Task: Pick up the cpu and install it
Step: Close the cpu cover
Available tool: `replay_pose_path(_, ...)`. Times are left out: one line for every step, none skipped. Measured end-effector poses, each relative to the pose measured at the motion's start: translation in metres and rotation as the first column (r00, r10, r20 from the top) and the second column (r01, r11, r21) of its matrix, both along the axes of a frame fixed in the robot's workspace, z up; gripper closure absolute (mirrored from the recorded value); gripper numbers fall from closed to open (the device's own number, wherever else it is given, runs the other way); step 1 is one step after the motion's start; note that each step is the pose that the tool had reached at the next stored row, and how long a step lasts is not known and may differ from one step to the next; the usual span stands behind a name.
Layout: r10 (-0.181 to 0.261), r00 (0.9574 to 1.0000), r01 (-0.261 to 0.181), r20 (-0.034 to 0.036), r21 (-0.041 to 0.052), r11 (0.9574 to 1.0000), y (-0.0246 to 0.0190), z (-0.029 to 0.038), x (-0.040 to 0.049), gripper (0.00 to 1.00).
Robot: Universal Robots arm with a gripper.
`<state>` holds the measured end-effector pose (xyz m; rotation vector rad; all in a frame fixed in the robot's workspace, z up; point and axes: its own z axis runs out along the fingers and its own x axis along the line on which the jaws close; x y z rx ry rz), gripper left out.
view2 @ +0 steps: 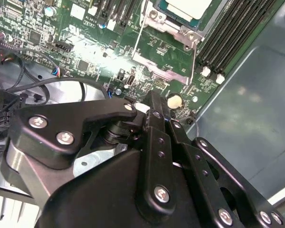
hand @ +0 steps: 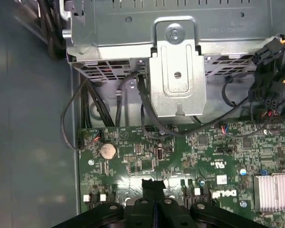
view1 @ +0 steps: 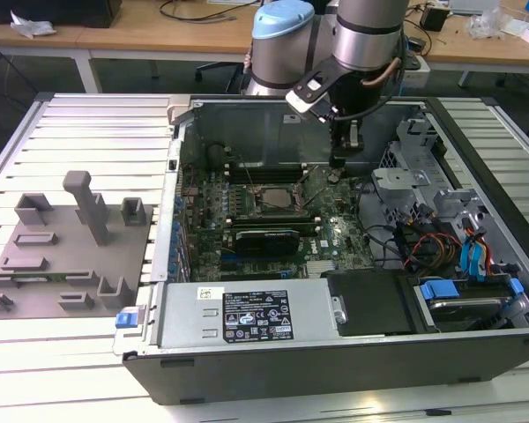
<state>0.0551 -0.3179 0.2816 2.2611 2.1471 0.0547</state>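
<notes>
Cpu [view2: 185, 5]: square, no long axis; lies flat, metal top up, in motherboard [hand: 180, 156] socket [view2: 179, 31]. Gripper [hand: 154, 183]: to the exterior view's right of socket, jaws clenched, empty.

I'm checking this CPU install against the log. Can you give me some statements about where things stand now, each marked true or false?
1. The cpu sits in the socket on the motherboard. True.
2. The gripper holds the cpu. False: its jaws are shut on nothing, and the cpu lies in the socket.
3. The gripper hangs inside the computer case, low over the motherboard. True.
4. The grey fixture plate stands inside the case. False: it lies on the slotted table, to the exterior view's left of the case.
</notes>
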Motion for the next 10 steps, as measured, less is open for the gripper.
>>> replay_pose_path(0.000,1.0000,0.000,-0.0002,0.0000,1.0000,0.0000,-0.0003,0.0004,0.89)
replay_pose_path(0.000,1.0000,0.000,-0.0003,-0.0002,1.0000,0.0000,-0.0003,0.0005,0.89)
replay_pose_path(0.000,1.0000,0.000,-0.0004,-0.0002,1.0000,0.0000,-0.0003,0.0005,0.89)
replay_pose_path(0.000,1.0000,0.000,-0.0003,-0.0001,1.0000,0.0000,-0.0003,0.0005,0.89)
replay_pose_path(0.000,1.0000,0.000,-0.0003,0.0000,1.0000,0.0000,-0.0004,0.0005,0.89)
replay_pose_path(0.000,1.0000,0.000,-0.0003,0.0002,1.0000,0.0000,-0.0006,0.0005,0.89)
replay_pose_path(0.000,1.0000,0.000,-0.0001,0.0005,1.0000,0.0000,-0.0013,0.0006,0.89)
replay_pose_path(0.000,1.0000,0.000,-0.0003,0.0002,1.0000,0.0000,-0.0019,0.0006,0.89)
replay_pose_path(0.000,1.0000,0.000,-0.0003,0.0000,1.0000,0.0000,-0.0033,0.0006,0.89)
replay_pose_path(0.000,1.0000,0.000,-0.0003,0.0001,1.0000,0.0000,-0.0046,0.0006,0.89)
